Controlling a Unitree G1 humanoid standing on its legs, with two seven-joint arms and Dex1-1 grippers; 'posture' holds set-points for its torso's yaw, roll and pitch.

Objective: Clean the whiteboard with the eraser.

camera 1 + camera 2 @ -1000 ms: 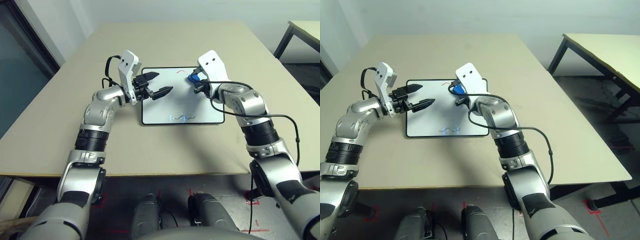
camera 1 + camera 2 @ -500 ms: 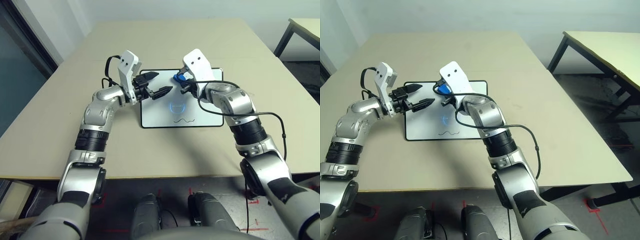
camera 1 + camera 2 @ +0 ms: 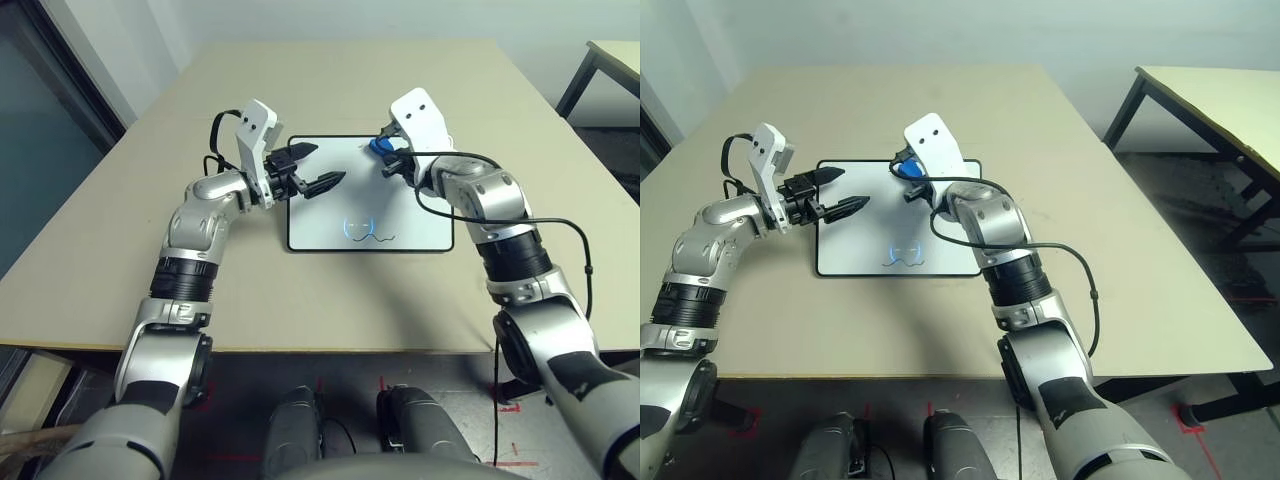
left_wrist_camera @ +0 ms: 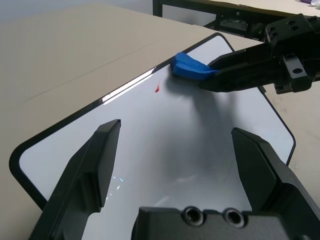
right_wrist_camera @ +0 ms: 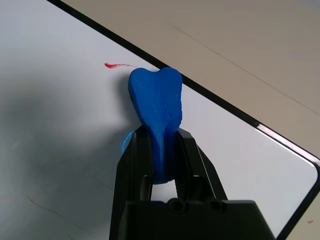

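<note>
In the head view, you are looking down on the whiteboard (image 3: 369,194), which is lying flat on the beige table (image 3: 330,85), with a dark squiggle (image 3: 367,229) sitting near the board's near edge. A second table (image 3: 1210,100) is standing well apart from the whiteboard, off to the robot's right, and a pale wall is running behind both. The right gripper (image 3: 386,158) is reaching over the whiteboard's far right part, pointing forward and to the left and tilted down, and it is pinching the eraser (image 3: 380,147) at the board's far edge. The left gripper (image 3: 318,168) is hovering level over the whiteboard's left edge, pointing forward and to the right, its two black fingers standing apart with nothing between them.

In the left wrist view, you are seeing the left gripper's fingers (image 4: 95,170) spread wide above the whiteboard (image 4: 150,135), while the blue eraser (image 4: 190,67) is hovering by the board's frame just beside a small red mark (image 4: 157,90), clamped by the other arm's black fingers (image 4: 245,72).

In the right wrist view, the right gripper (image 5: 162,165) is squeezing the eraser (image 5: 156,105) between its jaws, and the eraser's tip is hovering above the whiteboard (image 5: 60,115) close to its black frame, just beside a red stroke (image 5: 116,65).
</note>
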